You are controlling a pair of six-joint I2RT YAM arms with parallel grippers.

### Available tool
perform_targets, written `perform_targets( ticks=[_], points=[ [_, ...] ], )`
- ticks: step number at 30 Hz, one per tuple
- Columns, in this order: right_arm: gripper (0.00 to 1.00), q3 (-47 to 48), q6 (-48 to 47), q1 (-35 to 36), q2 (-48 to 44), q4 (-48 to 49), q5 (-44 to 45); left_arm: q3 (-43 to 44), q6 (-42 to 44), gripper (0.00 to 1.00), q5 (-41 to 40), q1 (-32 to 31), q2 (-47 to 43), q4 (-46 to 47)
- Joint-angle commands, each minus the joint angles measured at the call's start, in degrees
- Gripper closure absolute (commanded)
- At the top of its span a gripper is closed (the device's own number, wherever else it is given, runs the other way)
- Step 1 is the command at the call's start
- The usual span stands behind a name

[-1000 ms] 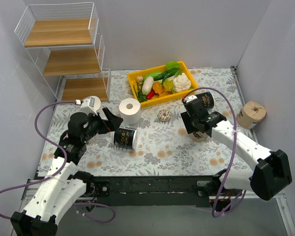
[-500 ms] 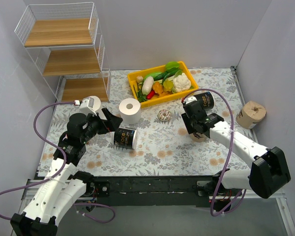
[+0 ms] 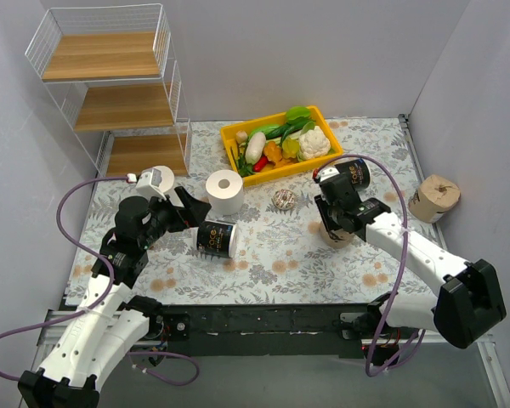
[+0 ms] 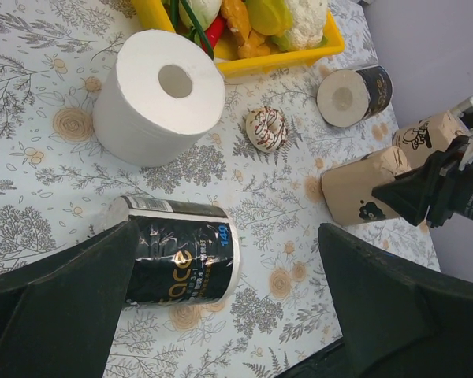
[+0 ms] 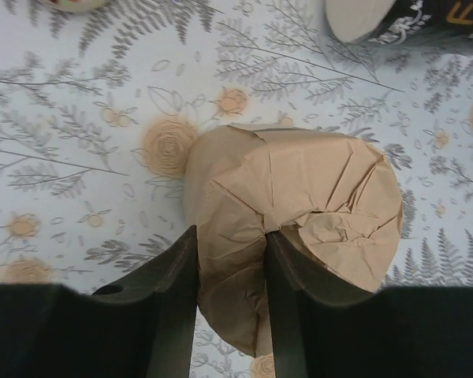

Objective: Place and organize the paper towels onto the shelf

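The shelf of white wire and wooden boards stands at the back left. Paper towels lie about the table. A tan-wrapped roll stands on end under my right gripper, which is shut on its wall, one finger in the core and one outside. My left gripper hangs open above a lying black roll, whose body is beside the left finger. Other rolls are a white one, a second white one behind my left arm, a black one and a tan one.
A yellow bin of vegetables sits at the back centre. A small iced donut lies between the white roll and my right gripper. Grey walls close in both sides, and the far tan roll lies by the right wall.
My right gripper has closed its jaws on the tan roll's wall and shifted slightly left. The left arm and the other rolls have not moved.
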Motion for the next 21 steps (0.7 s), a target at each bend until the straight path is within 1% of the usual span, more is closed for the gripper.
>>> perform_targets(
  ticks=[1, 2, 3, 5, 6, 7, 8, 9, 10, 11, 12, 13, 14, 15, 16, 17, 18, 19, 21],
  points=[
    [0.60, 1.9, 5.4, 0.4, -7.3, 4.1, -12.6, 2.0, -0.9, 0.02, 0.3, -0.2, -1.6, 0.1],
    [0.60, 1.9, 6.5, 0.4, -8.8, 6.9, -17.3, 2.7, -1.3, 0.02, 1.0, -0.1, -1.7, 0.1],
    [0.61, 1.7, 8.1, 0.3, -12.1, 8.5, -19.2, 4.2, -2.0, 0.02, 3.5, -0.1, -1.7, 0.5],
    [0.62, 0.9, 12.4, 0.4, -15.5, 12.5, -23.5, 5.5, -4.0, 0.02, 7.8, -0.1, -1.3, 1.4],
    [0.61, 0.6, 13.9, 0.4, -18.8, 17.3, -25.1, 6.4, -4.8, 0.02, 10.2, -0.1, -0.9, 2.2],
    [0.61, -0.8, 17.6, 0.4, -20.6, 20.0, -27.4, 6.9, -6.7, 0.02, 15.4, -0.1, -0.1, 2.9],
    [0.61, -1.5, 19.6, 0.4, -23.7, 22.5, -28.6, 7.3, -7.9, 0.02, 18.1, -0.1, 0.2, 3.6],
    [0.61, -2.4, 21.4, 0.4, -25.0, 28.4, -29.6, 7.5, -9.0, 0.02, 20.6, -0.1, 0.8, 5.4],
    [0.61, -3.7, 23.3, 0.4, -26.2, 31.2, -31.8, 7.9, -9.9, 0.02, 25.3, -0.1, 1.2, 6.2],
    [0.61, -4.2, 26.4, 0.4, -27.8, 33.8, -32.8, 8.1, -12.1, 0.02, 26.9, -0.1, 1.7, 7.2],
    [0.61, -4.7, 28.1, 0.4, -28.5, 35.8, -33.9, 8.3, -13.2, 0.02, 28.4, -0.1, 1.7, 8.8],
    [0.61, -5.0, 29.3, 0.3, -28.9, 40.5, -36.0, 8.2, -14.4, 0.02, 30.9, -0.1, 1.6, 10.1],
    [0.62, -6.1, 32.3, 0.4, -29.8, 42.7, -36.8, 8.0, -16.9, 0.02, 32.8, -0.1, 1.2, 11.6],
    [0.61, -6.5, 33.9, 0.4, -30.1, 44.5, -37.5, 7.8, -18.5, 0.02, 34.3, -0.1, 1.0, 15.5],
    [0.61, -6.9, 35.1, 0.4, -30.3, 48.5, -38.8, 7.7, -19.9, 0.02, 35.7, -0.2, 0.9, 17.4],
    [0.61, -7.4, 36.6, 0.4, -30.3, 50.1, -39.6, 7.5, -21.3, 0.02, 38.1, -0.1, 0.8, 19.2],
    [0.61, -7.7, 38.7, 0.4, -30.2, 51.9, -40.5, 7.4, -24.0, 0.02, 38.9, -0.1, 0.7, 23.0],
    [0.61, -8.0, 40.2, 0.4, -30.0, 53.5, -42.5, 7.4, -25.2, 0.02, 39.8, -0.1, 0.7, 24.6],
    [0.61, -9.4, 43.7, 0.4, -29.6, 59.7, -44.3, 7.4, -28.5, 0.02, 42.4, -0.1, 0.8, 29.7]
  ],
)
